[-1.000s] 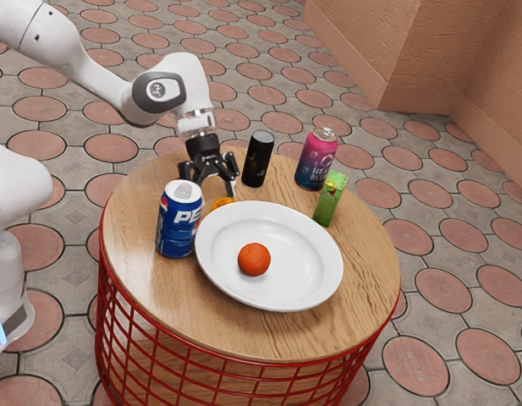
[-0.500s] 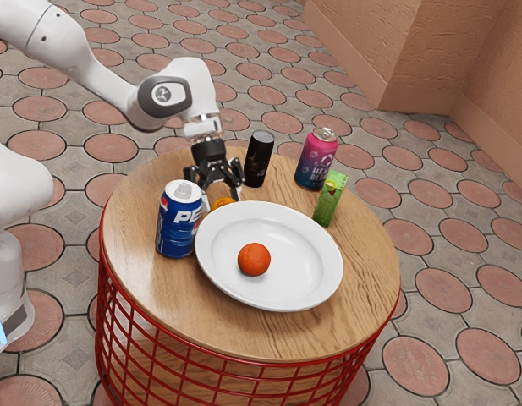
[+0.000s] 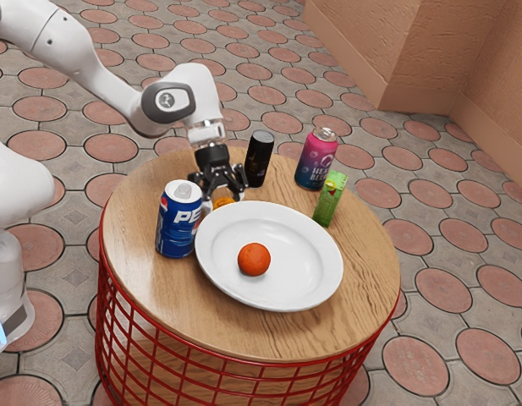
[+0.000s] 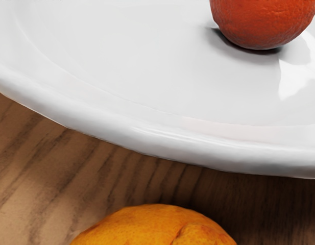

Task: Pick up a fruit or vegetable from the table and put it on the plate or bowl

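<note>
A small yellow-orange fruit (image 3: 221,204) lies on the round wooden table between the Pepsi can and the white plate's (image 3: 303,279) rim. My gripper (image 3: 220,194) hangs straight over this fruit, open, its fingertips low on either side of it. A darker orange (image 3: 254,259) rests in the middle of the plate. In the wrist view the yellow-orange fruit (image 4: 157,227) sits just under my hand, with the plate's rim (image 4: 147,138) right beyond it and the orange (image 4: 259,20) further in on the plate.
A blue Pepsi can (image 3: 178,218) stands close to the gripper on the exterior view's left. A black can (image 3: 258,158), a pink can (image 3: 315,158) and a green carton (image 3: 330,198) stand behind the plate. The table edge (image 3: 117,279) drops to a tiled floor.
My hand has come down and shifted slightly toward the exterior view's right, ending low over the yellow-orange fruit. The fruit, plate and cans have not moved.
</note>
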Action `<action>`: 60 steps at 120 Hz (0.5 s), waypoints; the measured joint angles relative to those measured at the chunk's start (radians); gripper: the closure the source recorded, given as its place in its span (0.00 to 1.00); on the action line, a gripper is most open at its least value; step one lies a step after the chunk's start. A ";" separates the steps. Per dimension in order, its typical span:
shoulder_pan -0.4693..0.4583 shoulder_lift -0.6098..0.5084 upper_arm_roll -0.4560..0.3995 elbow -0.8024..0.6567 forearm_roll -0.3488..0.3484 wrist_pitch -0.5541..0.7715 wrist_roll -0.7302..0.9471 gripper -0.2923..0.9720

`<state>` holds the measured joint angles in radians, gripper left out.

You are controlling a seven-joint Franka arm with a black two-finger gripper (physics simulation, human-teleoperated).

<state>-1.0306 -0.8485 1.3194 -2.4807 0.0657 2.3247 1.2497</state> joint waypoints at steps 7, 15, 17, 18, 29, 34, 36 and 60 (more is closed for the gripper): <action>-0.008 0.000 0.002 0.000 0.001 0.006 -0.002 0.28; -0.021 0.006 0.014 0.000 0.003 0.014 -0.004 0.30; -0.023 0.008 0.018 0.000 0.003 0.016 -0.005 0.30; -0.024 0.008 0.020 0.000 0.004 0.017 -0.005 0.31; -0.029 0.012 0.029 0.000 0.005 0.025 -0.008 0.34; -0.031 0.012 0.032 0.000 0.006 0.027 -0.010 0.36; -0.032 0.012 0.032 0.000 0.006 0.028 -0.010 0.37; -0.036 0.012 0.038 0.000 0.004 0.045 -0.014 0.47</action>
<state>-1.0661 -0.8362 1.3572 -2.4806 0.0701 2.3695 1.2353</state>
